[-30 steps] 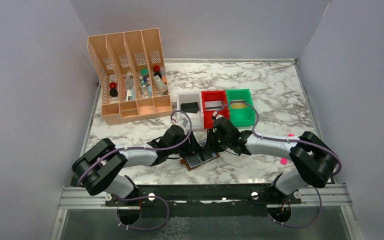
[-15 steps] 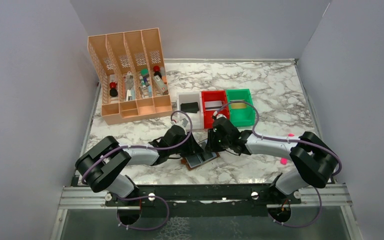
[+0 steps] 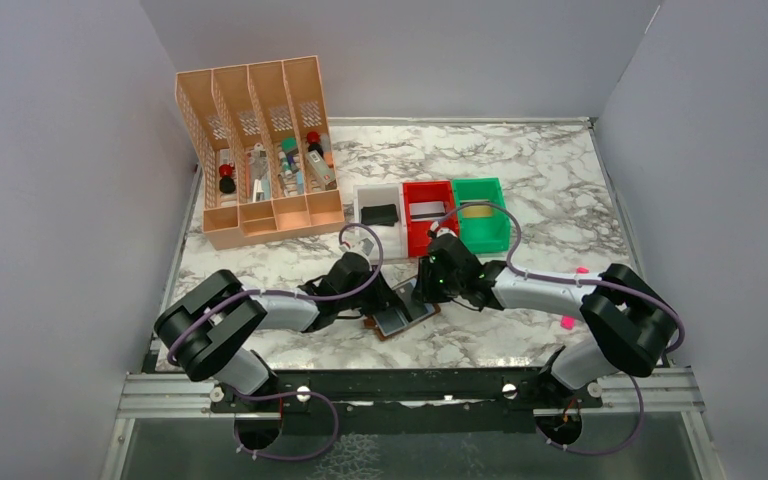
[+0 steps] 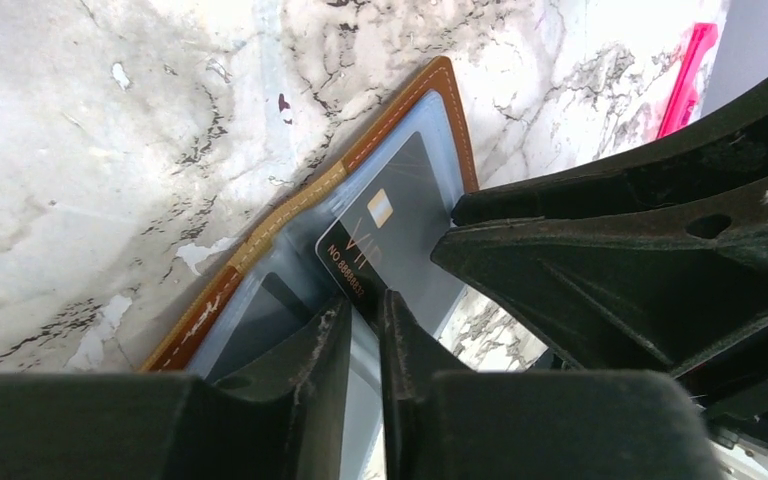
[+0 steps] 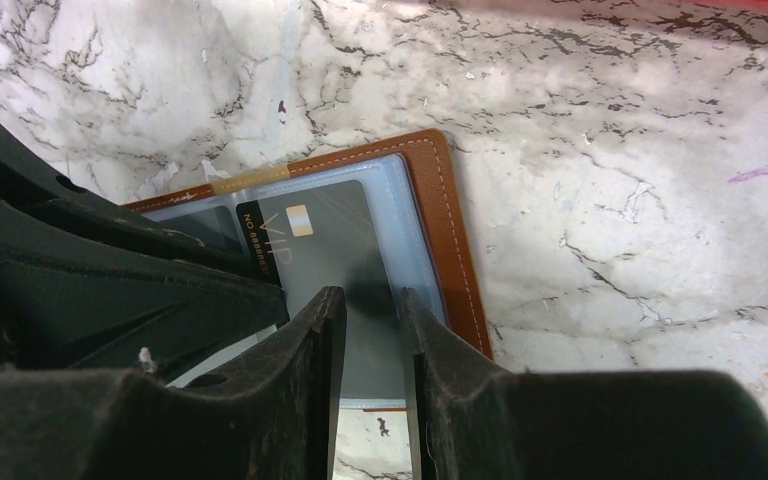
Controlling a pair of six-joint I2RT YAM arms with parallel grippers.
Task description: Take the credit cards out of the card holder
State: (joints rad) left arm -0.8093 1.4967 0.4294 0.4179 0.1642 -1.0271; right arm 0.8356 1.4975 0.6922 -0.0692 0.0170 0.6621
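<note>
Left gripper (image 4: 363,305) is resting with jaws nearly together at the corner of the dark credit card (image 4: 405,230), and I cannot tell whether it is gripping. The right gripper (image 5: 368,305), jaws narrowly apart and empty, appears to be pinning the card holder (image 5: 452,240), which is lying open on the marble table (image 5: 610,200). Drawing this card from its sleeve (image 5: 407,230) is seemingly in hand, and the next move is calling for a firm pinch and a flat pull.

From high above the near edge, we look down and forward on the whole marble table (image 3: 560,180). Each wrist camera looks down past its own fingers (image 4: 295,400), very close to the surface. All three views share the open card holder (image 3: 400,316).
</note>
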